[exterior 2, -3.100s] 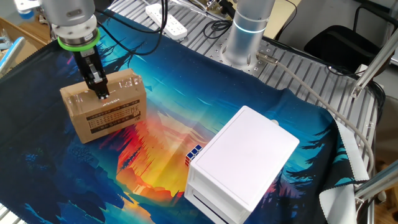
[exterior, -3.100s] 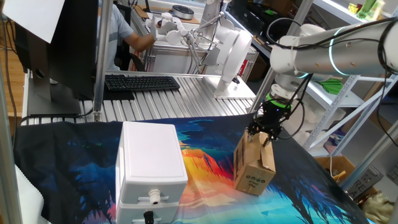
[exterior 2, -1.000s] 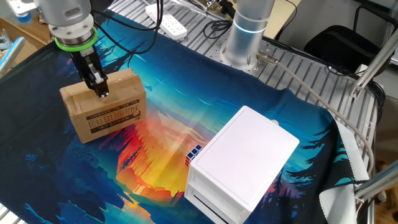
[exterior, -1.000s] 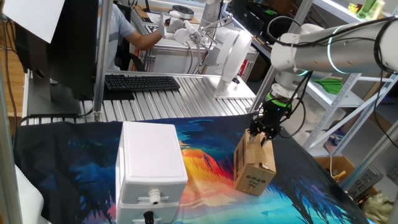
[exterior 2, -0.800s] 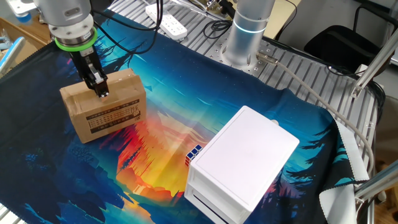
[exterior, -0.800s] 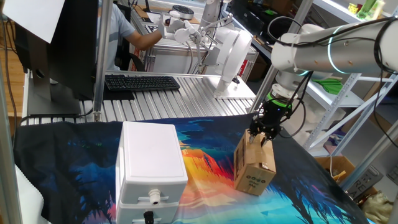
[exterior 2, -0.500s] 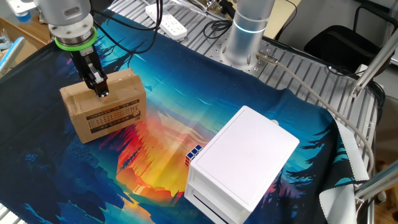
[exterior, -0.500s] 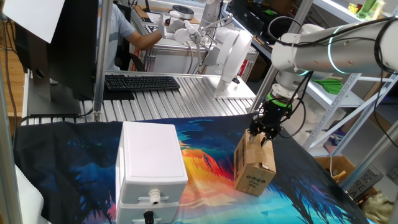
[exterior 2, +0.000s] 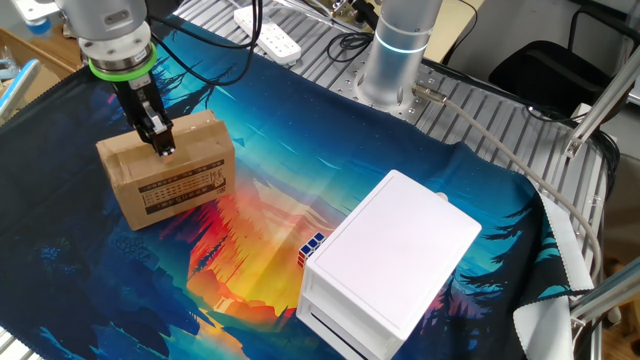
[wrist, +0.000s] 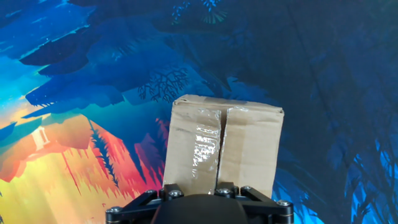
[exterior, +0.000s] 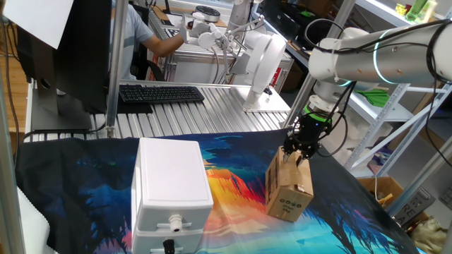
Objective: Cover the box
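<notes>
Near the mat's far right corner in one fixed view sits the box (exterior: 288, 190), a small brown carton with black printed marks on one side, well apart from the large white case (exterior: 171, 190) toward the mat's other side. Over it hangs the gripper (exterior 2: 162, 148), pointing straight down, its black fingers partly open with their tips at or just above the carton's top. No picture shows whether the tips actually touch the cardboard, nor whether they pinch anything; the jaws look narrowed rather than spread, and whether they are clenched or slack I cannot tell. From the hand view the box's top reads as closed: two flaps (wrist: 221, 144) lie flat and meet along a centre seam, glossy with tape, and nothing stands up.

My reading is that the covering step is at or near its end, the flaps being pressed down or just folded. The next move calls for a straight lift clear of the top, without dragging a flap back up or nudging the light carton across the cloth, and then a check that both flaps lie flat
</notes>
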{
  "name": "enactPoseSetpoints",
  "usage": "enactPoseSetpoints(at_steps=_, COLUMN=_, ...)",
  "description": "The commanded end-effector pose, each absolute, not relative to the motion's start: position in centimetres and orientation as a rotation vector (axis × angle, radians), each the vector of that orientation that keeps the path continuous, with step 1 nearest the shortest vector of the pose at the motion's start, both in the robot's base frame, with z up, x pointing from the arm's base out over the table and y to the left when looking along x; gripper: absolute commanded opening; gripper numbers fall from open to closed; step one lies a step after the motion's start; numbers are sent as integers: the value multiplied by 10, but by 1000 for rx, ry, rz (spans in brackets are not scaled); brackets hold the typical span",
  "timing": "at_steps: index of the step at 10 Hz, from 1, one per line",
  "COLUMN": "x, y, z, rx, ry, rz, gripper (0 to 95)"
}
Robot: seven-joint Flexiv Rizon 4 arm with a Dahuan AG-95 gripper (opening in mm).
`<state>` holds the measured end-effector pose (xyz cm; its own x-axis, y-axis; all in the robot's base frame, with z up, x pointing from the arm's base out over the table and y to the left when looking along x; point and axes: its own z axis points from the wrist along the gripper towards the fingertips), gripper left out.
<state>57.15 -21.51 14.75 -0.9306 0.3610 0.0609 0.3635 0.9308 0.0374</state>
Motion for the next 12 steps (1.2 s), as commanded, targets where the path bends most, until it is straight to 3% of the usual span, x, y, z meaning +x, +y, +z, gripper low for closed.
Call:
enactPoseSetpoints(at_steps=1, x=572, y=-215, z=147, rx=-572, ry=-3035, rz=-77, gripper=380)
enactPoseSetpoints(at_steps=12, x=572, y=-215, z=147, rx=-568, ry=-3037, rz=-86, gripper=380)
